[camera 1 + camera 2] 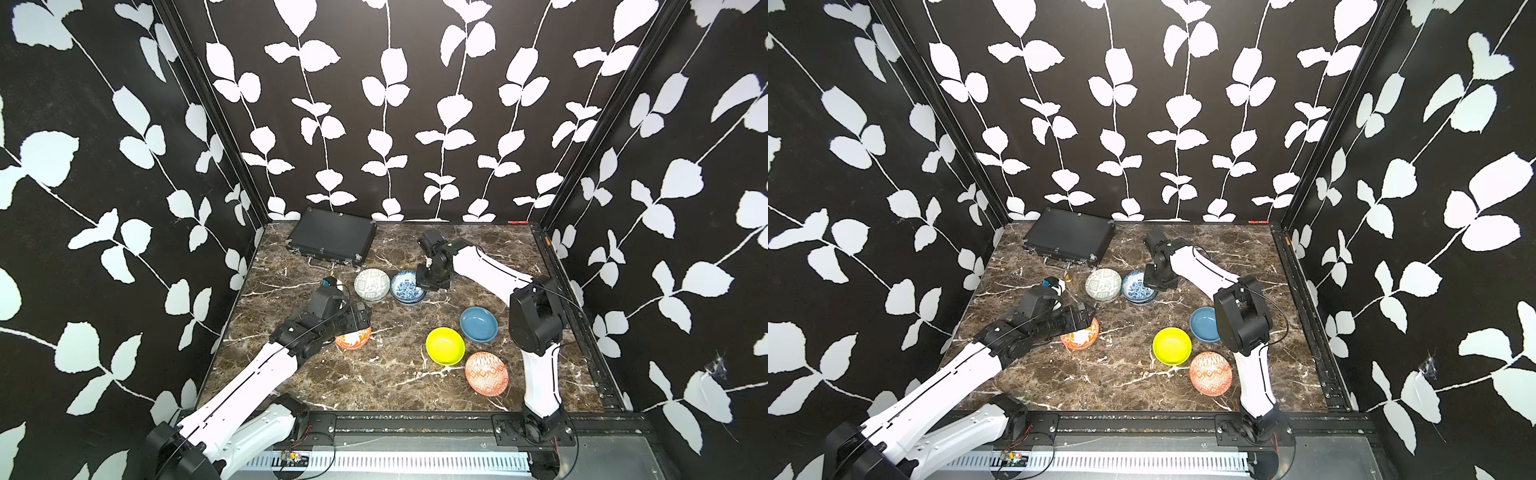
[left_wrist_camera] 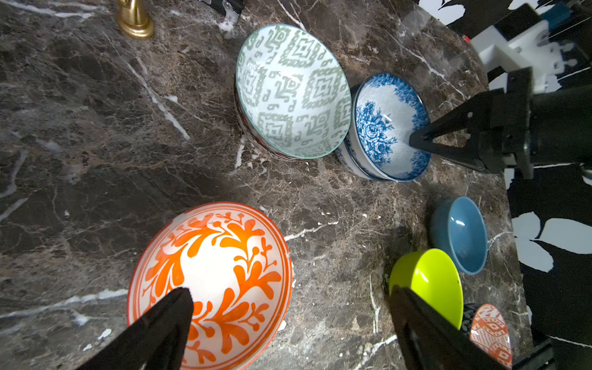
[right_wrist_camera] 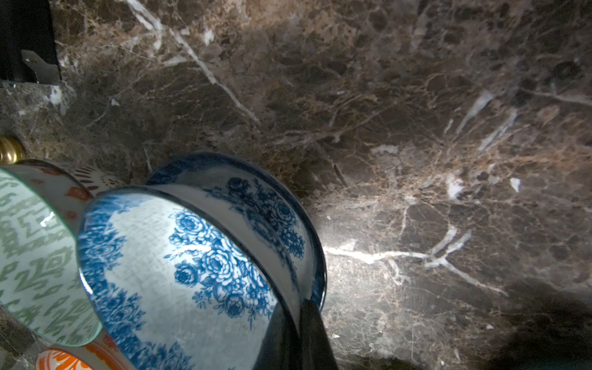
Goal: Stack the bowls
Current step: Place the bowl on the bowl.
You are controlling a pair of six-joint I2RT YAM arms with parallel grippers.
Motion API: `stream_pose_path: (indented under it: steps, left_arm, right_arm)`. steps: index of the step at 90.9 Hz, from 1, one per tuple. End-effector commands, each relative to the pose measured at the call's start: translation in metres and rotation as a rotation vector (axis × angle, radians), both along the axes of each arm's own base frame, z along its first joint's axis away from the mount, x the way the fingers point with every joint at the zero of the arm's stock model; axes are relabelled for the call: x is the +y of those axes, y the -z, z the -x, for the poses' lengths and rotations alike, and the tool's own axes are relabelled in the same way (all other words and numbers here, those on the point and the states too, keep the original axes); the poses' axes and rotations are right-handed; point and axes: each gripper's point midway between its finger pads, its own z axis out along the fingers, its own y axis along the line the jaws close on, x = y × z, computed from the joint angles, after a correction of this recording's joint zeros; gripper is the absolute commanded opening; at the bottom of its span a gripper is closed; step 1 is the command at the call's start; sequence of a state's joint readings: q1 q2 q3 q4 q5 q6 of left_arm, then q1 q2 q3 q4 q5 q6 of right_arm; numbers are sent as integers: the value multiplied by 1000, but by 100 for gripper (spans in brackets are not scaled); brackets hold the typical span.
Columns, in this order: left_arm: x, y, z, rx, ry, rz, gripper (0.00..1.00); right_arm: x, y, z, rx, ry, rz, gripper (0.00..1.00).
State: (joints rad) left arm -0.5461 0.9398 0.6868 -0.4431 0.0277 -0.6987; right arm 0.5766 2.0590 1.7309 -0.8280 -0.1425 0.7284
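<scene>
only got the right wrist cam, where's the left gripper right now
Observer: The left gripper is open, one finger over the orange leaf bowl.
Operator: ok, besides my flowered bowl, which bowls sit single
Observer: Four: the orange leaf bowl and, front right, yellow bowl, plain blue bowl, orange diamond bowl.
Operator: anything else back there
Observer: A black case lies flat in the far left corner.

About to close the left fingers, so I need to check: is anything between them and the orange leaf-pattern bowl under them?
Nothing visible. The open left fingers hang over the orange bowl, one over its inside, the other past its rim. The yellow bowl sits apart, off to the side.
</scene>
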Motion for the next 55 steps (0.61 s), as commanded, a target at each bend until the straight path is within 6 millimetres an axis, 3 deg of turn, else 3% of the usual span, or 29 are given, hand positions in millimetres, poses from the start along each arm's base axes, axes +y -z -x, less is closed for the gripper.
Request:
stream_pose_path:
  steps: [1,55]
  left_arm:
    - [2,-1,-3,-16,-1,-9,98]
    - [1,-1,-3,-19,2,-6,99]
  right_arm:
    - [4,-11,-9,-33,-3,-19,0]
    - [0,-12,-6,-28,1,-6,0]
